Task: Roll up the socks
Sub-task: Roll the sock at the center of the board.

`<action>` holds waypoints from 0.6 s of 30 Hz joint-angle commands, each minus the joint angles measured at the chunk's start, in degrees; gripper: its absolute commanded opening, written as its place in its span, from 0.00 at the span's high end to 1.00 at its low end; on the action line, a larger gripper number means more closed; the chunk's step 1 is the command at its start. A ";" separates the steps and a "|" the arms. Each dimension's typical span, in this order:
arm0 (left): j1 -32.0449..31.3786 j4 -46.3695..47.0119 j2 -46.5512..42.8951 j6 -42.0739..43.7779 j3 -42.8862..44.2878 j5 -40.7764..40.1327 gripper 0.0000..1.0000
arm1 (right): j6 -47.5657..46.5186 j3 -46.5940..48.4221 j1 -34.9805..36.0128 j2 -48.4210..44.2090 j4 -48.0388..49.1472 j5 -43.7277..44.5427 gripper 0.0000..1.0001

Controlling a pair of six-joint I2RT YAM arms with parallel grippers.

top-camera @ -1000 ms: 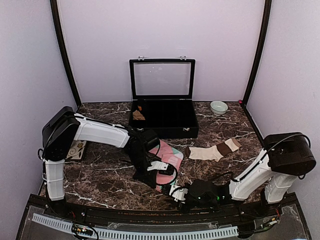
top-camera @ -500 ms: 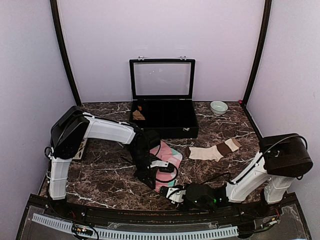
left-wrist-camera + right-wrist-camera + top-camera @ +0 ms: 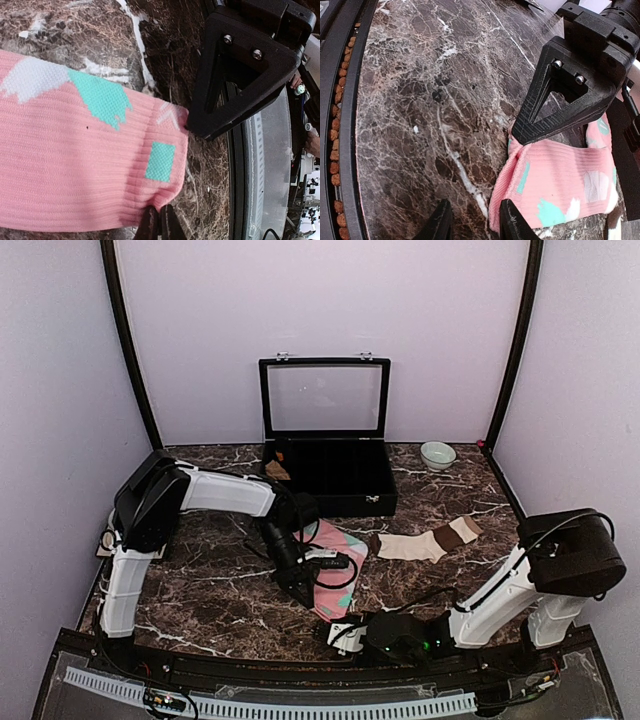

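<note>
The pink sock [image 3: 75, 165] runs off the left edge of the left wrist view; from above, the left arm [image 3: 225, 492] hides its left side.

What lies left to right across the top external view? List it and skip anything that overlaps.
left arm's shoulder housing → pink sock → cream-beige sock → right arm's shoulder housing

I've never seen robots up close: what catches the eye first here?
A bright pink sock with mint and white patches lies centre-front on the marble table, the left gripper and right gripper at its cuff. Behind it stands an open black case.
</note>
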 commanded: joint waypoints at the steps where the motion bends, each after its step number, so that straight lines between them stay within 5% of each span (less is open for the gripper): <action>1: 0.20 -3.57 0.16 0.37 1.59 2.34 0.96 | -0.70 0.67 0.64 0.71 -1.69 2.55 0.68; 18: 0.35 -7.94 1.08 2.46 2.92 2.38 0.96 | -4.09 1.32 0.55 2.23 0.08 6.35 0.69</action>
